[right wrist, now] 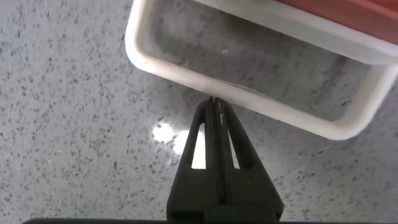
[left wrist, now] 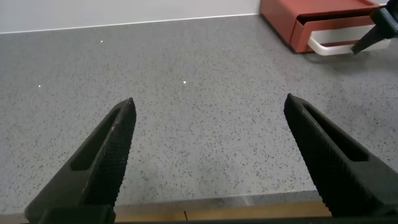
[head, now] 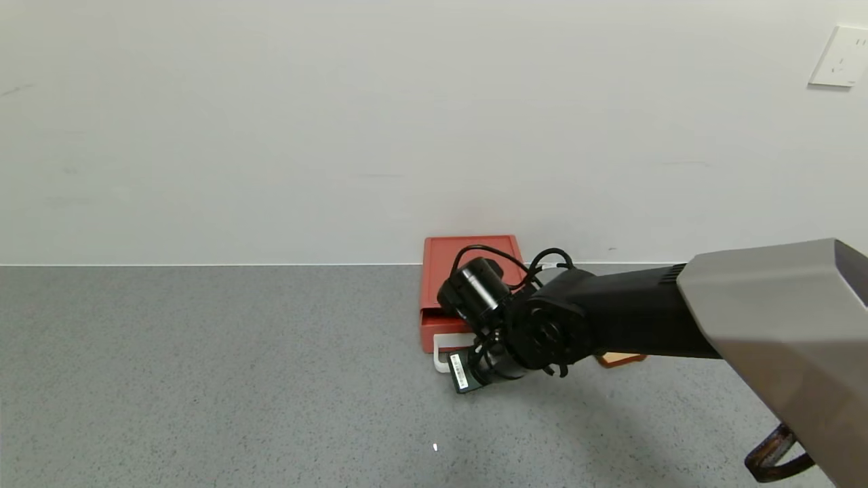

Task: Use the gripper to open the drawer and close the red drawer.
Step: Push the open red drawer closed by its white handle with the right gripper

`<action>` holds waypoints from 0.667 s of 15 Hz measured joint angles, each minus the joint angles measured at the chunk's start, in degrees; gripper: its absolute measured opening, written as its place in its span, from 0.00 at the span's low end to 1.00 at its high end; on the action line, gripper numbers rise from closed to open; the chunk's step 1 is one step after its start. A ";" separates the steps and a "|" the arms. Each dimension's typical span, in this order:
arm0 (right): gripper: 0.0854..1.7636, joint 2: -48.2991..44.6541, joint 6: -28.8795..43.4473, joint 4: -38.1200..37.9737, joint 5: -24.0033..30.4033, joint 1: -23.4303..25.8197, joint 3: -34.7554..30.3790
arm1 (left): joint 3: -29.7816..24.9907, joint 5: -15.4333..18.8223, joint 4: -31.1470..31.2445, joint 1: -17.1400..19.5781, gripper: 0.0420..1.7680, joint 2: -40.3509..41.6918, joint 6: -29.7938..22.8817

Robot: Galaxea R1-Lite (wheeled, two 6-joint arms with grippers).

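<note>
Head high, wrists low, all share drawer [head: 468,285] (handle).

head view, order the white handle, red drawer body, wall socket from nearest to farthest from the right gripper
1. white handle, at the right gripper tip.
2. red drawer body, just behind the handle.
3. wall socket, high on the wall at far right.

Speckled grey bench [head: 203,379] looks like polished stone; red drawer [head: 468,254] and white handle [right wrist: 249,93] smooth plastic.

Right half of the red drawer [head: 447,271] and its white handle [head: 441,352] behind the arm.
</note>
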State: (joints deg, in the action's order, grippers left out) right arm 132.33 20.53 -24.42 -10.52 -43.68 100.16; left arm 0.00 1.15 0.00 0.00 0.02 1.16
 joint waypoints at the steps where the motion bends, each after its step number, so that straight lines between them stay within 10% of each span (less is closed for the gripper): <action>1: 0.02 0.11 -0.66 0.02 0.00 0.18 0.45 | 0.00 0.00 0.00 0.00 0.97 0.00 0.02; 10: 0.02 1.72 -2.28 1.33 0.02 1.67 3.15 | 0.00 0.00 0.02 0.00 0.97 0.00 -0.01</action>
State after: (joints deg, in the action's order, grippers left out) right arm 134.05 18.25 -23.09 -10.50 -42.01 103.30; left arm 0.00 1.15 0.02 0.00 0.02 1.15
